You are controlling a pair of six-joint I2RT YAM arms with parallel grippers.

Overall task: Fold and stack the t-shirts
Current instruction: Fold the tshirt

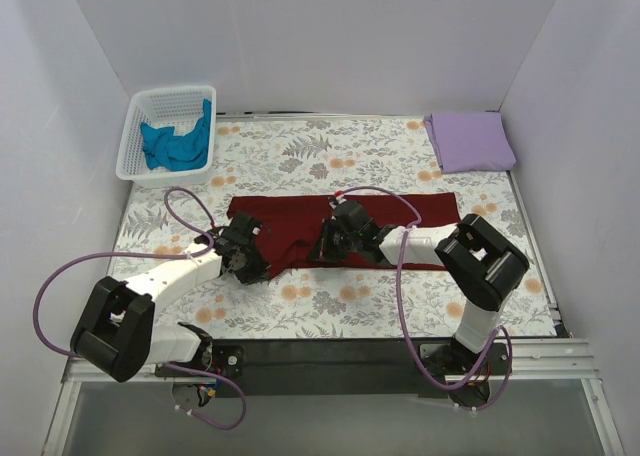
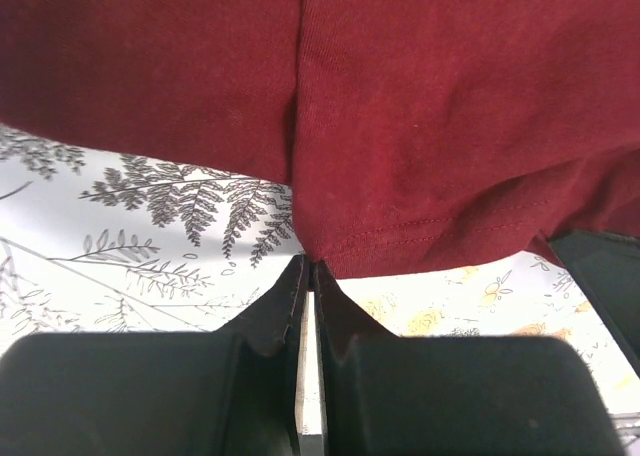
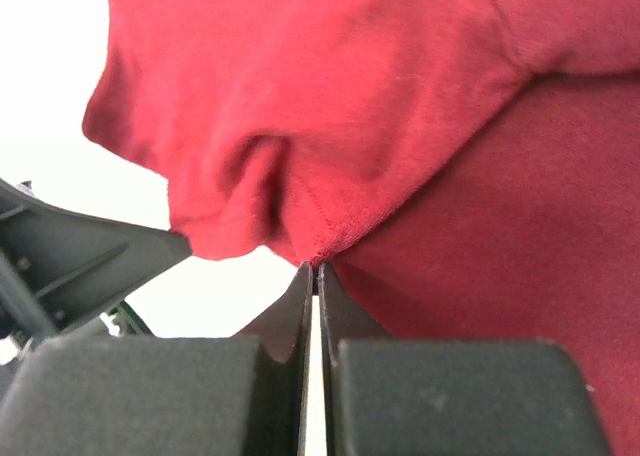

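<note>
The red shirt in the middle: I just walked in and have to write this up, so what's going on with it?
Both arms are working on the maroon t-shirt, spread across the floral cloth. The left gripper is shut on its near hem, and the right gripper pinches a bunched edge further right. The lavender t-shirt lies folded at the far right corner; the teal t-shirt sits crumpled in the white basket at far left.

A spread t-shirt (image 1: 290,221) lies across the middle of the surface (image 1: 330,301). The left hand (image 2: 310,266) is at its near edge toward the left, and the right hand (image 3: 313,266) is on it near centre. A basket (image 1: 135,141) at the far-left corner holds a second t-shirt (image 1: 175,148). A third t-shirt (image 1: 470,141) lies at the far-right corner.
</note>
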